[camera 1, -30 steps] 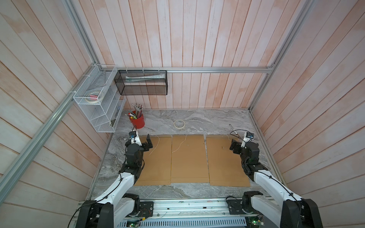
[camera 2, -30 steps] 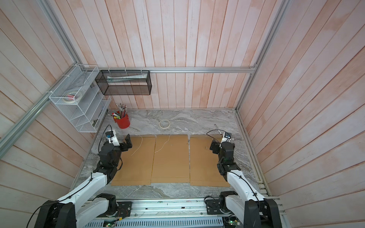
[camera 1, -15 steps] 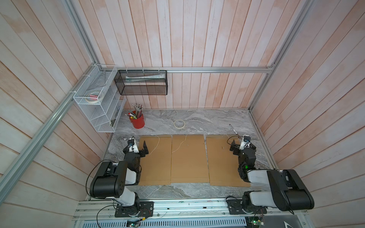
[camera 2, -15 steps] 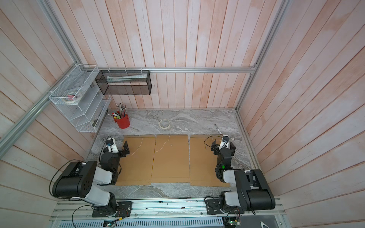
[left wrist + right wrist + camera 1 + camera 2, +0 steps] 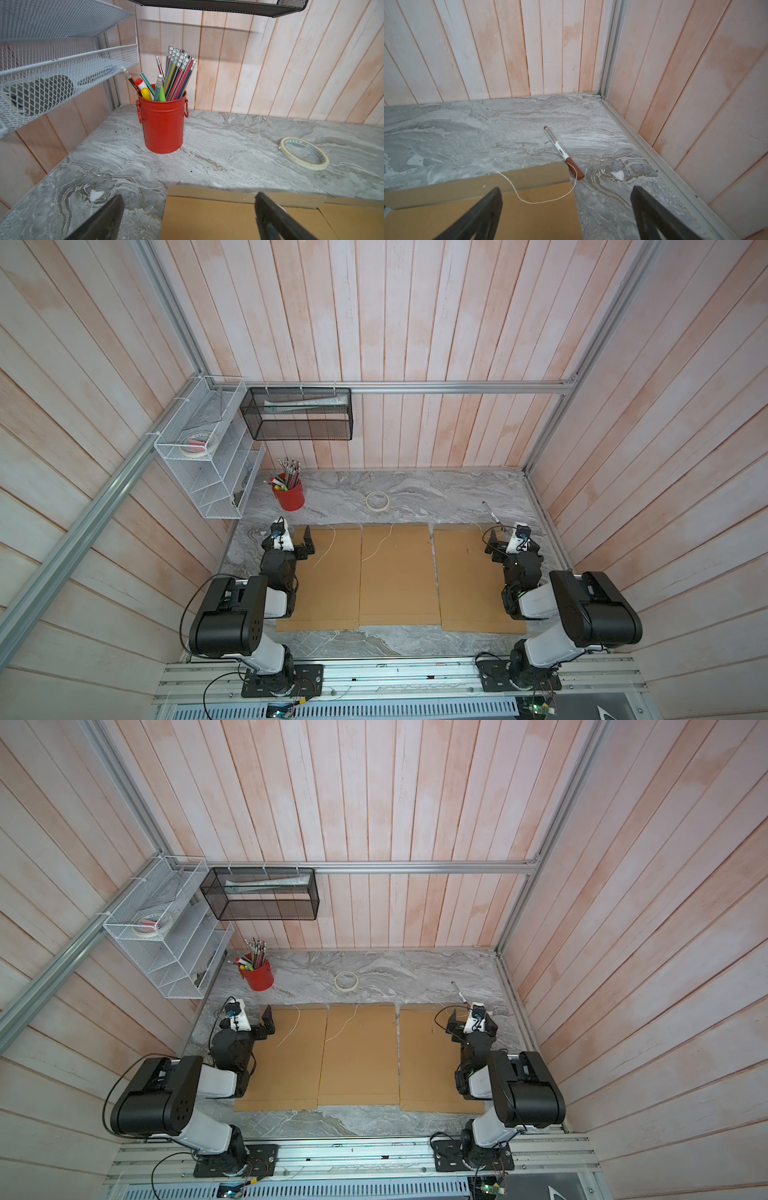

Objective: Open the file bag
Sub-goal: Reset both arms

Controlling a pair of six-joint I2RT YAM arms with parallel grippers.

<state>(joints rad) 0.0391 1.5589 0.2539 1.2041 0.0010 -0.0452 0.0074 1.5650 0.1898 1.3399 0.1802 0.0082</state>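
Observation:
Three brown paper file bags lie side by side on the marble table, left (image 5: 328, 580), middle (image 5: 397, 572) and right (image 5: 473, 585), each with a loose white string (image 5: 326, 549). My left gripper (image 5: 306, 544) hangs open over the far left corner of the left file bag (image 5: 207, 220), with nothing between its fingers. My right gripper (image 5: 493, 546) stands open over the far right corner of the right file bag (image 5: 529, 220), above that bag's string (image 5: 529, 200). In both wrist views the far flaps lie flat.
A red cup of pencils (image 5: 289, 493) stands at the back left beside a white wire rack (image 5: 208, 472). A tape ring (image 5: 377, 502) lies behind the middle bag. A brown-capped marker (image 5: 562, 153) lies by the right bag's corner. Walls close in on both sides.
Both arms have folded back, elbows now raised near the front rail. The grippers stay over the outer far corners of the bags, both still open.

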